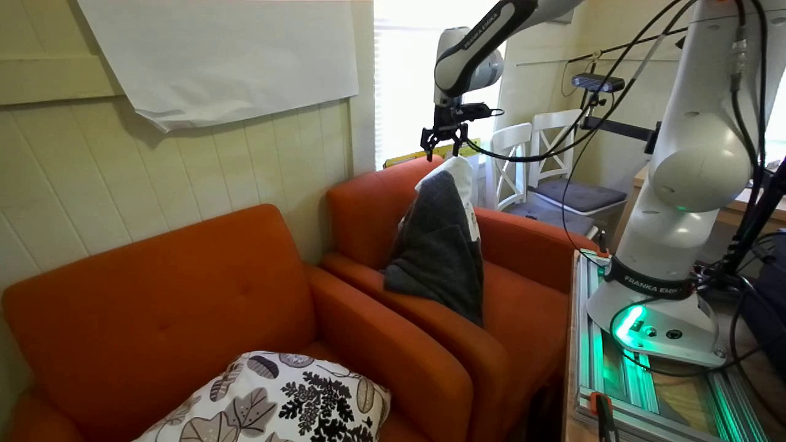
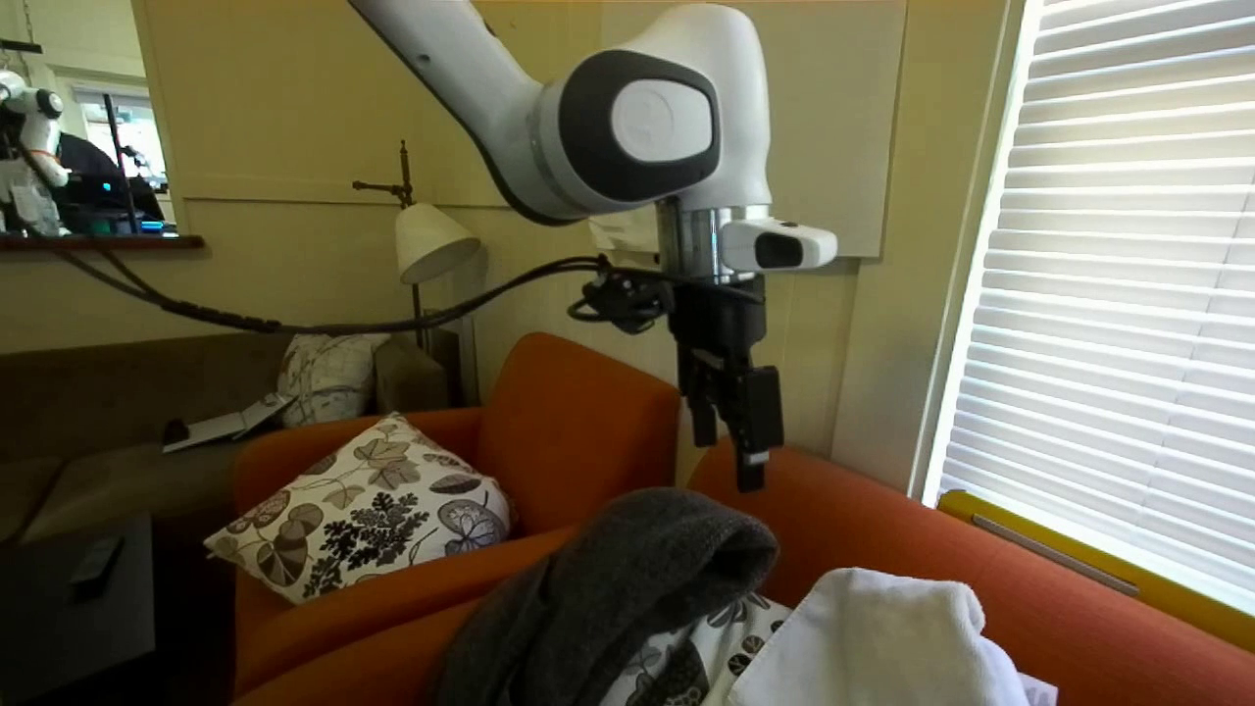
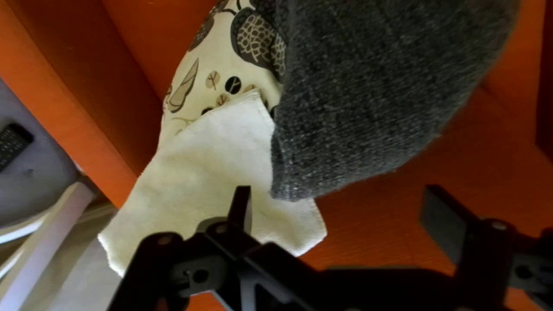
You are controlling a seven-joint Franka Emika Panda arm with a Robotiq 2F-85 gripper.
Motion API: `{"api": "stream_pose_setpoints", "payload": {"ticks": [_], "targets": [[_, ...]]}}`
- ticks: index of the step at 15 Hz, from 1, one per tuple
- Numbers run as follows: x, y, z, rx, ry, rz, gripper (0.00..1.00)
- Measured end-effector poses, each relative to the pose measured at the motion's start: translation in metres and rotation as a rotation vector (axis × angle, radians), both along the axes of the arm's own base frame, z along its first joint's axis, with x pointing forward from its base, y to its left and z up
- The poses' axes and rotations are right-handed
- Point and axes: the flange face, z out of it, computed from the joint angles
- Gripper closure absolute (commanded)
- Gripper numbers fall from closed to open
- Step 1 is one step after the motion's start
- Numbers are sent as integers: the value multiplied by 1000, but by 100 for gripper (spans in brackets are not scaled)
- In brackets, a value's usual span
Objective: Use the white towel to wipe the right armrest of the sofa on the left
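The white towel [image 1: 460, 175] lies over a patterned pillow on the right-hand orange armchair [image 1: 381, 196]. It also shows in an exterior view [image 2: 863, 637] and under the fingers in the wrist view [image 3: 203, 168]. A dark grey towel [image 1: 439, 255] lies beside it and partly overlaps it in the wrist view [image 3: 367, 95]. The left orange sofa [image 1: 166, 276] has its armrest [image 1: 393, 344] beside the other chair; this armrest also shows in an exterior view [image 2: 422, 593]. My gripper [image 1: 443, 153] is open and empty above the towels, apart from them, also in the wrist view [image 3: 337, 192].
A patterned pillow [image 1: 288, 399] lies on the left sofa's seat. A yellow object [image 2: 1039, 554] stands behind the right armchair's backrest by the window blinds [image 2: 1108, 294]. White chairs [image 1: 513, 159] stand beyond. Cables [image 1: 534, 158] hang from the arm.
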Motion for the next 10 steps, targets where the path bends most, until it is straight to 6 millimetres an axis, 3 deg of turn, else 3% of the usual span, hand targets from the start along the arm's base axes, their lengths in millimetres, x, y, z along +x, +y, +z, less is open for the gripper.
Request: {"api": "stream_pose_setpoints", "payload": {"ticks": [4, 10], "targets": [[5, -45, -38, -14, 41, -213, 0], [25, -76, -83, -17, 46, -521, 0]]}}
